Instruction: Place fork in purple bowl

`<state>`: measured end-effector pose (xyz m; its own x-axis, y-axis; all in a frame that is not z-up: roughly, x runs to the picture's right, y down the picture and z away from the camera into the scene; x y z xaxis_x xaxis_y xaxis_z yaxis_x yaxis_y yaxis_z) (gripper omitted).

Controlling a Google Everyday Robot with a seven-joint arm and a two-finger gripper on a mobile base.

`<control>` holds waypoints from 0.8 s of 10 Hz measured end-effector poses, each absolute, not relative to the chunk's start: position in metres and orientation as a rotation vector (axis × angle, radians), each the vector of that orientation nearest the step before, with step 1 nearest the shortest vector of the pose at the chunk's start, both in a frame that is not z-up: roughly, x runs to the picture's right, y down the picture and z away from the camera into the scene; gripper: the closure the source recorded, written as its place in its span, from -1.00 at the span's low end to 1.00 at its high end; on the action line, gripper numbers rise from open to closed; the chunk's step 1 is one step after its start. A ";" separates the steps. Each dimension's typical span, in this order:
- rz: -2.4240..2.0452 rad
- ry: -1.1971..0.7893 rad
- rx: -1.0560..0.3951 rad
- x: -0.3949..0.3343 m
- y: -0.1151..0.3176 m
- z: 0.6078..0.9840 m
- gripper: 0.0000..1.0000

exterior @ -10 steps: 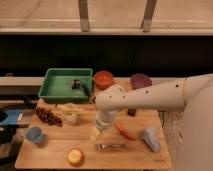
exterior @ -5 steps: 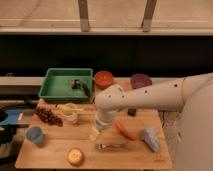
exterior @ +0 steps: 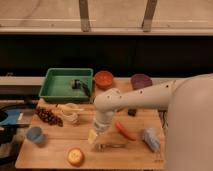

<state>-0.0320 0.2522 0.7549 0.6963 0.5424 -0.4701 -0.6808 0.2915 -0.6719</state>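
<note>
Gripper (exterior: 94, 136) is held unmoved just beside fork (exterior: 111, 146), jaws spread wide, nothing grasped. Purple bowl (exterior: 141, 80) is left unfilled.

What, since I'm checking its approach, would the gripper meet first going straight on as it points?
The gripper points down, just above the left end of the fork. It would likely meet the fork first, or the table beside it; depth is unclear.

We see a wooden surface (exterior: 55, 145) before a dark wall (exterior: 150, 55), a pale ledge (exterior: 100, 31) and two grey posts (exterior: 84, 15) above it, in dim light.
</note>
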 end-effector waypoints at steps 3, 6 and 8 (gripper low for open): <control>0.827 0.156 -1.003 -0.035 0.262 0.754 -0.44; 0.850 0.143 -1.025 -0.038 0.276 0.755 -0.44; 0.867 0.139 -1.031 -0.038 0.282 0.754 -0.44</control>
<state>-0.0385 0.2825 0.7542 0.6699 0.5642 -0.4826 -0.6865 0.2232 -0.6920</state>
